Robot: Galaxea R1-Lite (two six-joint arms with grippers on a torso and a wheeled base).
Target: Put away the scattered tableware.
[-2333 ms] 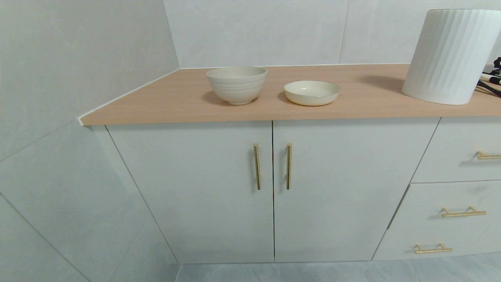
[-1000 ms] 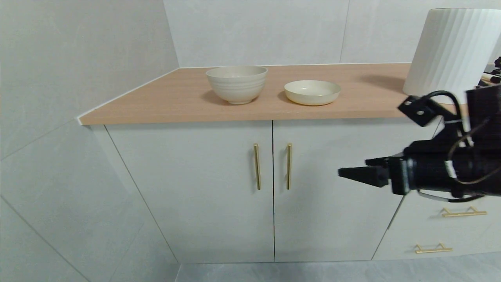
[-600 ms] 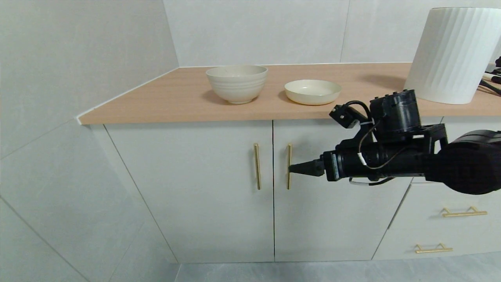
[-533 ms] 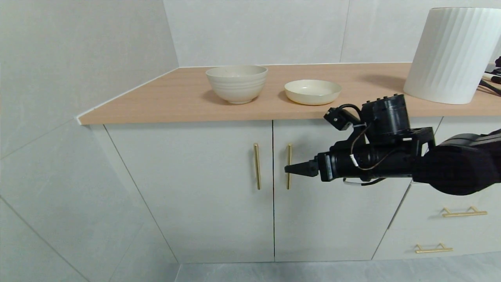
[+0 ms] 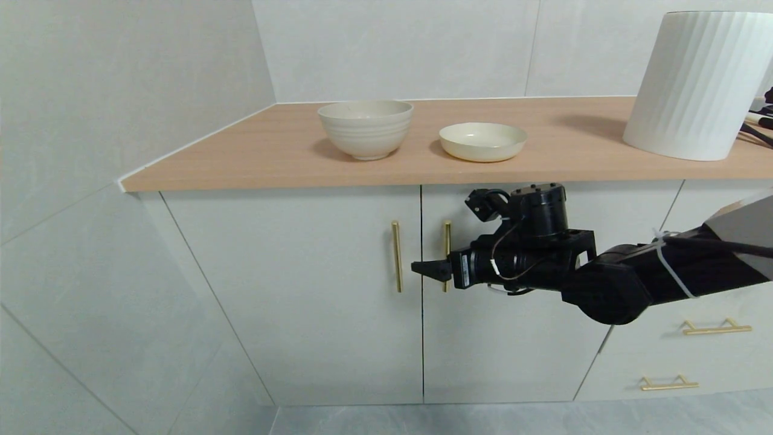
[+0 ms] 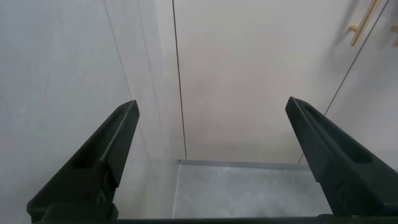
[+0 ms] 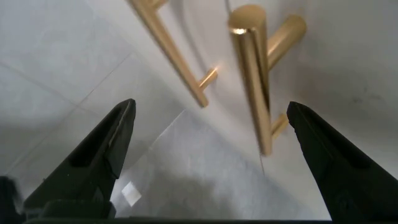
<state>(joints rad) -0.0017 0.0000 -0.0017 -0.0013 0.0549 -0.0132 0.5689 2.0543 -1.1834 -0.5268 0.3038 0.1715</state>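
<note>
A pale cabinet (image 5: 290,290) with two shut doors is seen beneath a wooden surface (image 5: 272,157), and drawers (image 5: 718,272) are set to its right. A tall white ribbed container (image 5: 694,84) is stood at the right end of the surface.

The right gripper (image 5: 423,269) is held level in front of the doors, just below the surface edge, with its tip between the two gold handles. Its fingers (image 7: 112,140) are spread wide. In the right wrist view the right door handle (image 7: 252,81) is framed between them, with the left door handle (image 7: 171,53) beyond. Contact with either cannot be made out.

The left gripper (image 6: 211,109) is held back from the cabinet, facing the left door, its fingers released and nothing between them.

A ribbed cream bowl (image 5: 365,128) is placed upright on the surface above the left door. A shallow cream dish (image 5: 482,141) is laid near it, to its right, apart from it.
</note>
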